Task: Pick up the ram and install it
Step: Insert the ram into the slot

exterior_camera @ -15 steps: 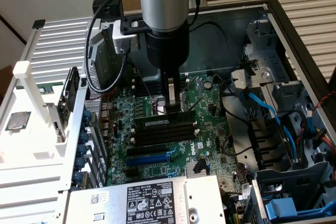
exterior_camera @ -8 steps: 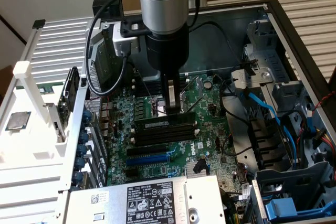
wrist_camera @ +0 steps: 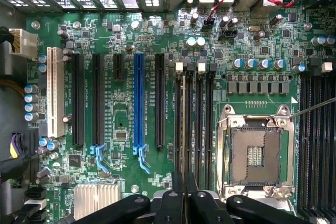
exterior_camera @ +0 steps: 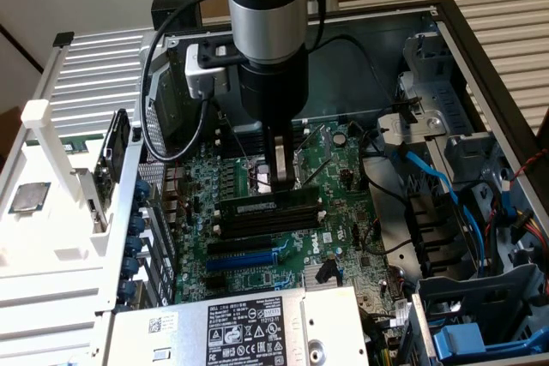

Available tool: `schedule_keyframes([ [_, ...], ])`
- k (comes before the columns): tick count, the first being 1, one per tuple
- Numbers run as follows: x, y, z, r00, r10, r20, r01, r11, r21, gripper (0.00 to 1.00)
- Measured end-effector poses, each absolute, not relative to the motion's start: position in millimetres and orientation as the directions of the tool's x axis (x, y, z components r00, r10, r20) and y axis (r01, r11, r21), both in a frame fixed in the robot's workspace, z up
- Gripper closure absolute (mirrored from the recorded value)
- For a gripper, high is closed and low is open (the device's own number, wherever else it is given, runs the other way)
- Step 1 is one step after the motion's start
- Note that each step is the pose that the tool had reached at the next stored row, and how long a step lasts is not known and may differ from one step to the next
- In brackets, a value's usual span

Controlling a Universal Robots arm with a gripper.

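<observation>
The ram (exterior_camera: 257, 206), a thin green stick with a white label, is held on edge at the long black memory slots (exterior_camera: 268, 222) on the near side of the CPU socket. My gripper (exterior_camera: 281, 184) comes straight down onto its top edge, right of the stick's middle. In the wrist view the ram (wrist_camera: 185, 129) shows edge-on as a narrow strip between white slot clips, running in between my two dark fingers (wrist_camera: 177, 198). The gripper (wrist_camera: 184, 195) is shut on the stick's thin edge.
Beside the ram lie more black memory slots (wrist_camera: 205, 129) and the open CPU socket (wrist_camera: 255, 153). A blue expansion slot (wrist_camera: 138, 98) sits further off. The power supply (exterior_camera: 249, 327), blue cables (exterior_camera: 437, 182) and case walls (exterior_camera: 480, 49) hem in the board.
</observation>
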State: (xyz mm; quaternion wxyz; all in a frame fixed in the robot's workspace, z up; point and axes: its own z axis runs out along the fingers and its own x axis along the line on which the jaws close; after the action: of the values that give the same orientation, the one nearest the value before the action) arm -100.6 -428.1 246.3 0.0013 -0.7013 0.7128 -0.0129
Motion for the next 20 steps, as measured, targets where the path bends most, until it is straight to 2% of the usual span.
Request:
schedule_keyframes([
  [20,-104.1,-431.8,242.5,-0.02,-1.0,0.017,-1.0,0.02,-0.02,0.88],
])
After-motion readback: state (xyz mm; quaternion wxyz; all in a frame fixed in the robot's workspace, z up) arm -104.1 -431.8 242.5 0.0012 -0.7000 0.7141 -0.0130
